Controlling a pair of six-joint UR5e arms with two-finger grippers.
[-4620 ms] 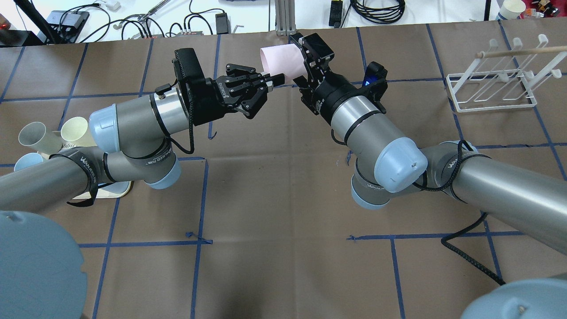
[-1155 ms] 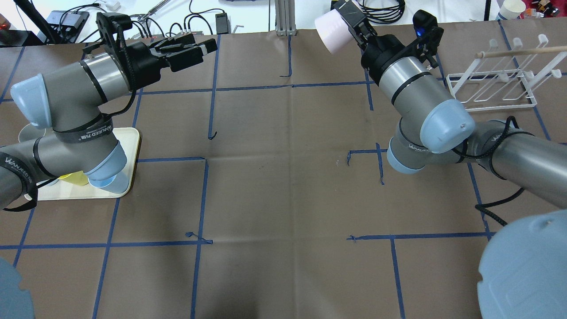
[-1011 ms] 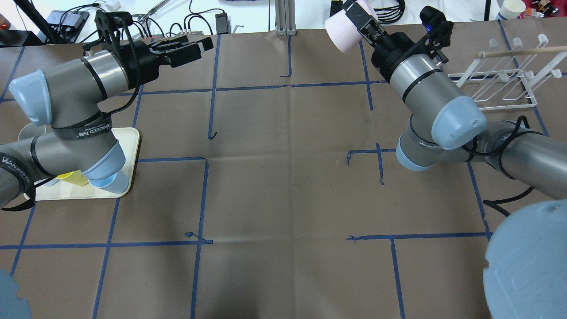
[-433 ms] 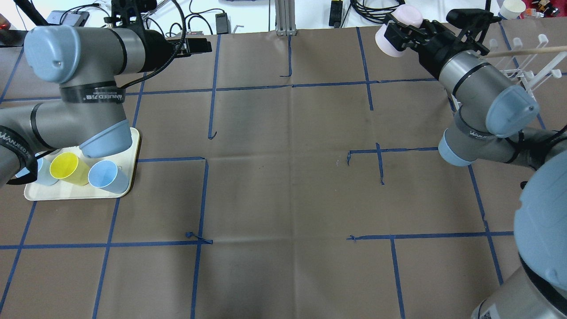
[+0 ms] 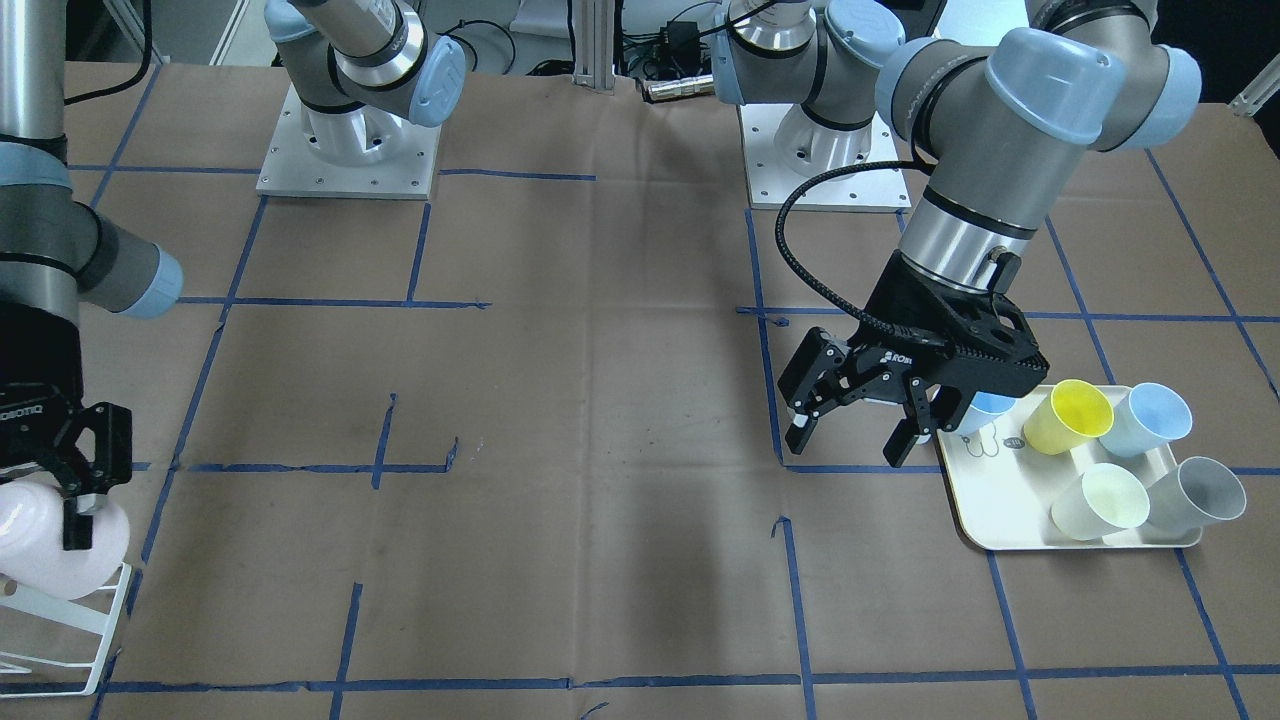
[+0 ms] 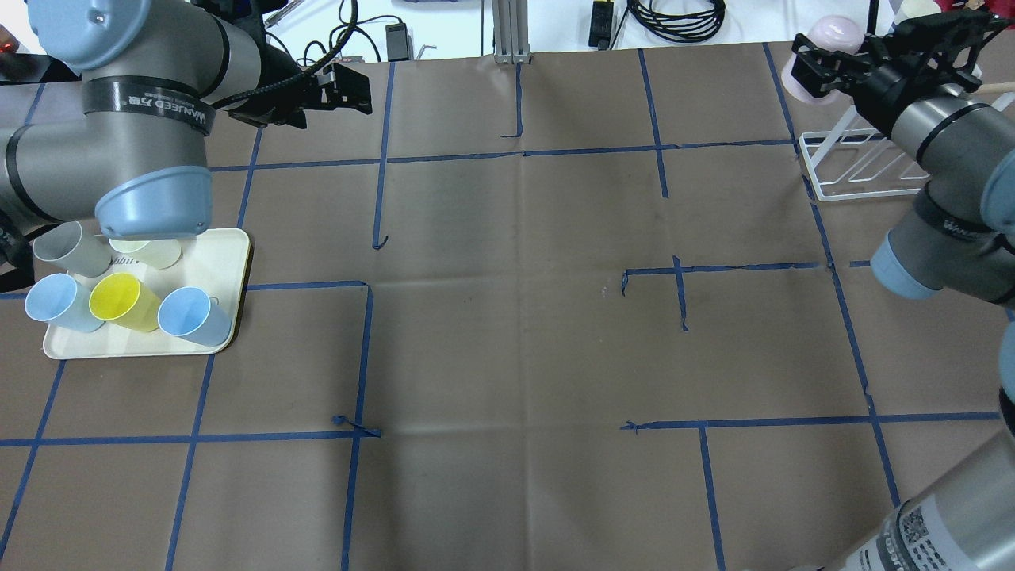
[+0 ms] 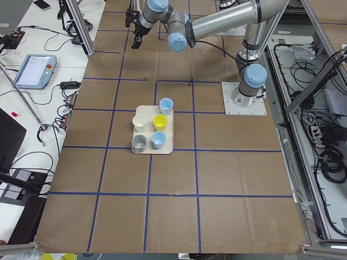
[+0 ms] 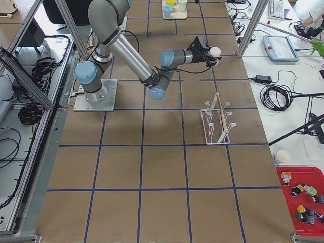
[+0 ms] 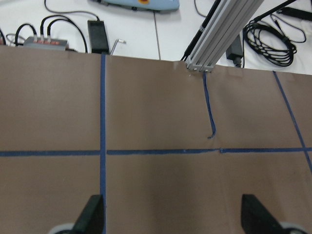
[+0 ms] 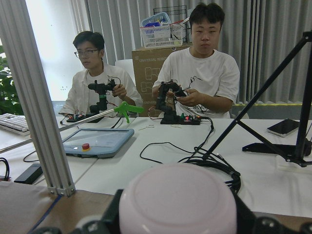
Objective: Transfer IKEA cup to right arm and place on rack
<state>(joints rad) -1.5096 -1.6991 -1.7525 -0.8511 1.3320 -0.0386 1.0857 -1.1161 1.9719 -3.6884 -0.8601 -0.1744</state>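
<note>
Overhead: the right tool is clamped on the pink cup. It holds the cup in the air by the far right corner of the worktop, just past the far left corner of the rack. The rack stands at the worktop's right edge. The left tool hangs near the far edge on the left side. At the left edge a cream tray carries five cups.

Front-facing: the left tool is spread wide with nothing between its fingers, just beside the tray's corner, and half hides one blue cup. The pink cup overlaps the rack's top rods here; contact cannot be told from this angle.

Exterior right: the pink cup, gripped and raised, shows clear of the rack, which rests on the worktop.

Exterior left: the five cups stand upright, mouths up, on the tray.

Left wrist: two black fingertips sit far apart at the lower edge, with only brown paper and blue tape lines between them.

Right wrist: the pink cup's rounded end fills the lower middle, flanked by the tool's black fingers. Two people sit beyond.
</note>
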